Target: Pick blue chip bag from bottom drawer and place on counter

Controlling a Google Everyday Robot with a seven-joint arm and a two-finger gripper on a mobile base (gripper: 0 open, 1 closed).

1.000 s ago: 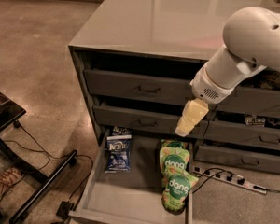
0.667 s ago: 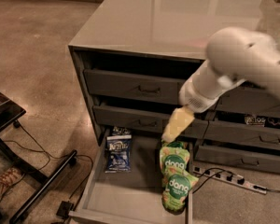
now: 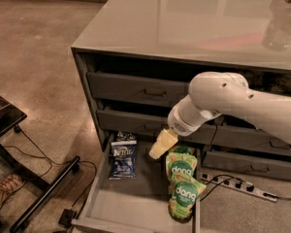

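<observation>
The blue chip bag [image 3: 122,158] lies flat at the back left of the open bottom drawer [image 3: 136,205], its white band and lettering facing up. My gripper [image 3: 160,145], cream-coloured at the end of the white arm, hangs over the drawer's back middle, just right of the blue bag and a little above it. It holds nothing. The glossy grey counter [image 3: 194,23] is the cabinet's top, above the drawers.
Two green "dang" bags [image 3: 182,181] lie along the drawer's right side, to the right of my gripper and nearer the front. Closed grey drawers with dark handles [image 3: 136,89] stand above. A power strip [image 3: 237,187] with cables lies on the floor at the right. A black stand [image 3: 19,144] is at the left.
My arm has swung left and down, bringing the gripper from above the green bags to just beside the blue chip bag. The bags have not moved.
</observation>
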